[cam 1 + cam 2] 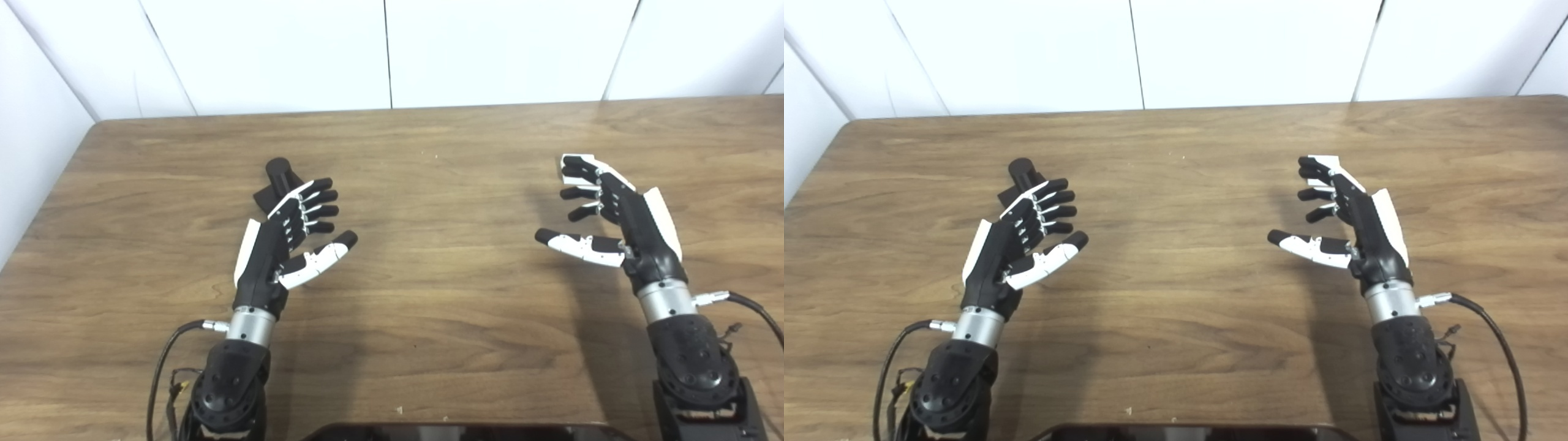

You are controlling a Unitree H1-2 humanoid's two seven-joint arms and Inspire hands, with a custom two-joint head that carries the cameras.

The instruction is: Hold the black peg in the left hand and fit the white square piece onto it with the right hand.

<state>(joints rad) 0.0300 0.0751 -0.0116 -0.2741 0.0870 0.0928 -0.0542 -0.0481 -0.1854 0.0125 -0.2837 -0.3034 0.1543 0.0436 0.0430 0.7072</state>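
Observation:
The black peg (280, 178) lies on the wooden table (429, 294) at the middle left, partly hidden behind the fingers of my left hand (288, 239). That hand hovers open just in front of the peg, fingers spread, holding nothing. The white square piece (579, 168) lies flat at the right, mostly covered by the fingertips of my right hand (612, 214). My right hand is open too, its thumb stretched toward the table's middle, and it grips nothing. In the right eye view the peg (1023, 173) and the white piece (1326, 164) sit the same way.
White wall panels (392, 55) rise behind the table's far edge, and a white wall stands at the left. A dark rounded object (465, 432) shows at the bottom edge. Cables (162, 361) trail from both wrists.

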